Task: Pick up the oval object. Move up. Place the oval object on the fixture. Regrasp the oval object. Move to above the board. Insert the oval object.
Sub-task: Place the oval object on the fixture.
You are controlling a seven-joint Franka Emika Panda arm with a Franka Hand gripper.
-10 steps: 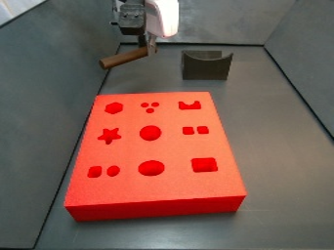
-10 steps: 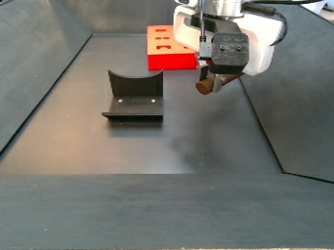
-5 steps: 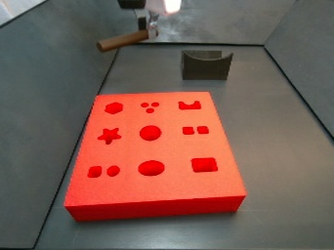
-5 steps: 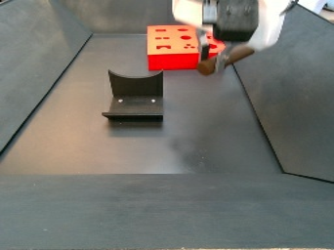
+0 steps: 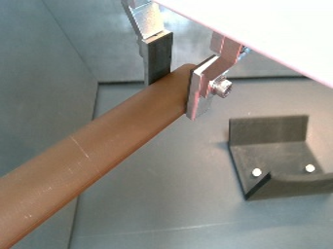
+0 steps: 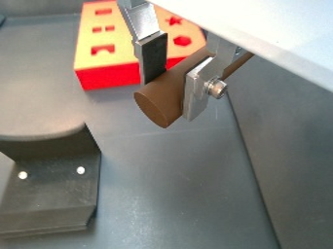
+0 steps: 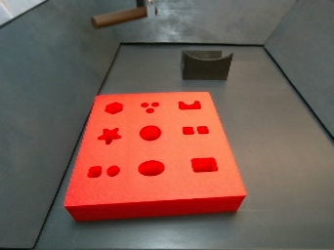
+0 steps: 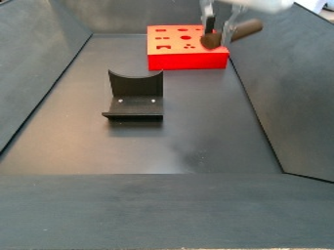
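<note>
Oval object (image 5: 97, 160) clamped between the raised gripper's (image 5: 180, 70) fingers (image 5: 158, 56).

We see the oval object (image 5: 97, 165) as plain matte brown, held in our tool (image 5: 180, 70), whose fingers (image 5: 202, 89) are silver plates with dark pads. The board (image 7: 154, 149) is bright red, its recesses a deeper red. The fixture (image 8: 133, 96) is dark grey-olive on a dark grey floor (image 8: 156, 146).

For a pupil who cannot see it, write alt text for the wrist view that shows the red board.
The end effector grips a brown oval peg between its silver fingers, end-on to the camera above the grey floor. The red board lies behind it, the dark fixture in the foreground.
</note>
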